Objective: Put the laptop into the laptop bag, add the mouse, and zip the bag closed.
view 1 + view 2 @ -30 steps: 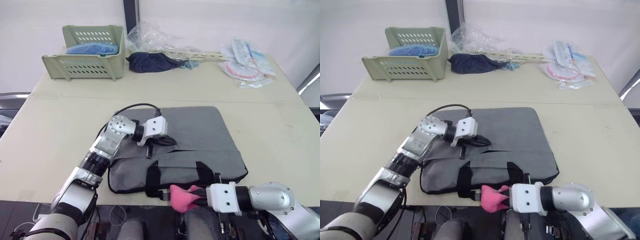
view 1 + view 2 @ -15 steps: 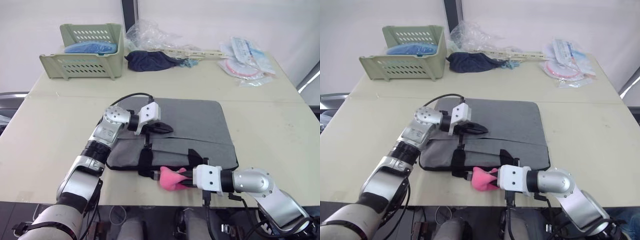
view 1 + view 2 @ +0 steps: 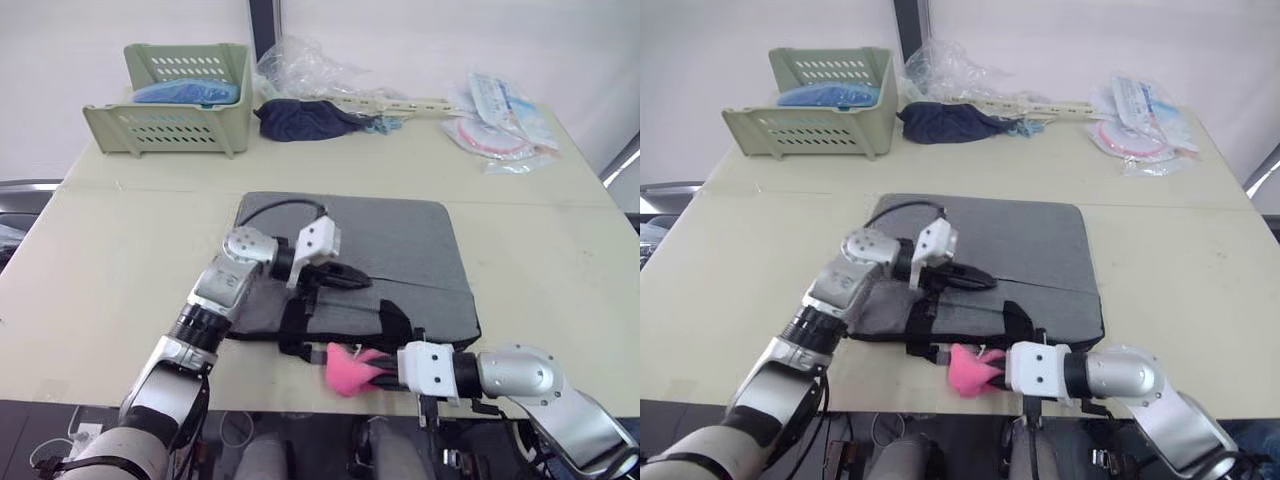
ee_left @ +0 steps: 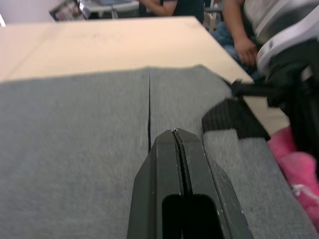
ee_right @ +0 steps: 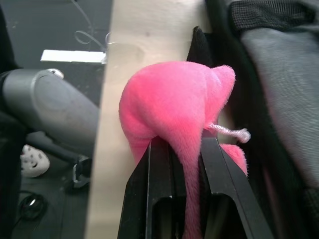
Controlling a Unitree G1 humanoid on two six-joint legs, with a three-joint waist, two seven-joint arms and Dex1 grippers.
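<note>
We see the laptop bag (image 3: 400, 260) lying flat on the table (image 3: 120, 260). Our left gripper (image 4: 175, 133), fingers pressed together, rests on its grey fabric, maybe touching. Our right gripper (image 5: 185, 142) pinches the pink plush charm (image 5: 172, 102) at the table's near edge.

Both arms are stretched forward, both grippers are clamped tight

The left arm is bent at the elbow and angled inward, and the left gripper (image 3: 345, 277) is held low with its black fingers (image 4: 179, 164) pressed flat together. The right arm is reached across from the right, wrist level, and the right gripper (image 3: 385, 365) is squeezed onto a pink plush charm (image 5: 172, 107), with fluff bulging over its fingers (image 5: 159, 169).
</note>
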